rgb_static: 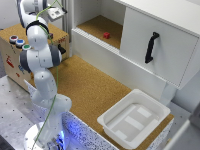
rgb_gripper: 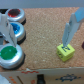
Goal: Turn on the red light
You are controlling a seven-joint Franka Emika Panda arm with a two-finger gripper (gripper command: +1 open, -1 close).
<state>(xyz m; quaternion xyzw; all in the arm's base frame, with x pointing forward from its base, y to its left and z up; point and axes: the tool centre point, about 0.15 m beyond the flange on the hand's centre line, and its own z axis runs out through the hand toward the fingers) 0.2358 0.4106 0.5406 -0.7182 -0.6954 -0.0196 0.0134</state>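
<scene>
The arm was in the approach step: the tool (rgb_gripper: pixel 40 37) hovered above the cork-topped box (rgb_static: pixel 47 31) at the exterior view's left, and nothing showed it touching any button. In the wrist view its 2 fingers (rgb_gripper: pixel 74 22) stood wide apart and empty, so it was released, with bare cork and a small yellow-green cube (rgb_gripper: pixel 65 51) between and beside them.

The red light (rgb_gripper: pixel 12 14) sat at the end of a row of 3 round buttons along one edge of that box; next to it came the blue button (rgb_gripper: pixel 16 31), then the green button (rgb_gripper: pixel 9 52). In the exterior view the same row appeared along the box's near left edge, the red light (rgb_static: pixel 13 38) being the one farthest toward that view's left. It was a small round push-button with a red centre and a pale rim, wholly inside the wrist picture's edges. Whether it was lit could not be told, though it looked dull.

As a judgement, the next move called for shifting the tool sideways past green and blue until a fingertip stood over the red centre, then pressing straight down. Closing the fingers first would probably give a firmer, narrower point and lessen the risk of nudging the blue neighbour.
</scene>
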